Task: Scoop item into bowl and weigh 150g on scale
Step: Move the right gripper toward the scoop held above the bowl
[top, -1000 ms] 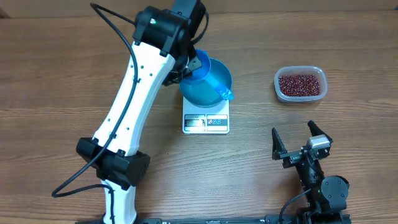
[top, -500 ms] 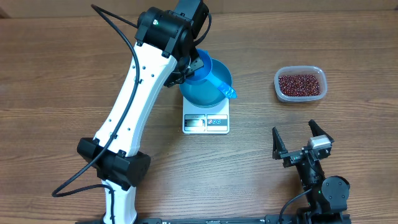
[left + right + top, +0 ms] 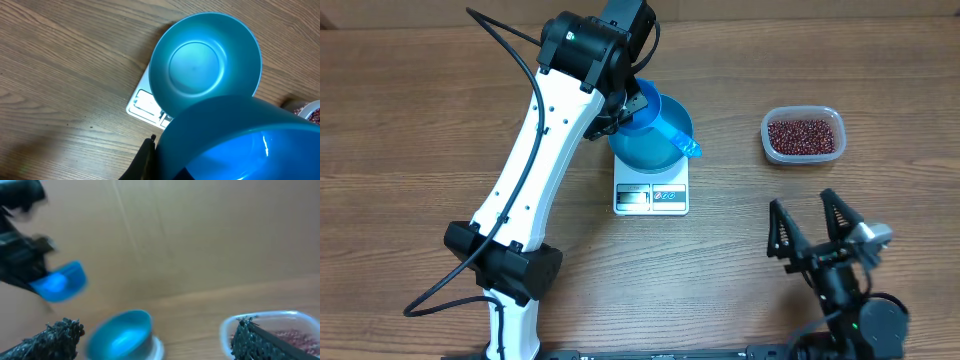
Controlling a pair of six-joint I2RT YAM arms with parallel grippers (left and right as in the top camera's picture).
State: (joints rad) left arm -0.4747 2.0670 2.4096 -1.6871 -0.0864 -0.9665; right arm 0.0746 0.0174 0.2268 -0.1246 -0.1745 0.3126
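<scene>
over bowl (image 3: pixel 634 156): scoop (image 3: pixel 670 135) overhangs | table (image 3: pixel 730 200) between scale (image 3: pixel 651 197) and tub (image 3: pixel 802 134): open lane

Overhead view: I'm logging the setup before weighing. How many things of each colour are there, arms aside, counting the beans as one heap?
Blue: 2 (bowl, scoop)
White: 1 (scale)
Clear: 1 (plastic tub)
Red-brown: 1 (heap of beans)
Total: 5

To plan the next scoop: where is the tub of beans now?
In the overhead view, the clear tub sits at the right, beside the bowl on the scale and beyond the right gripper.
</scene>
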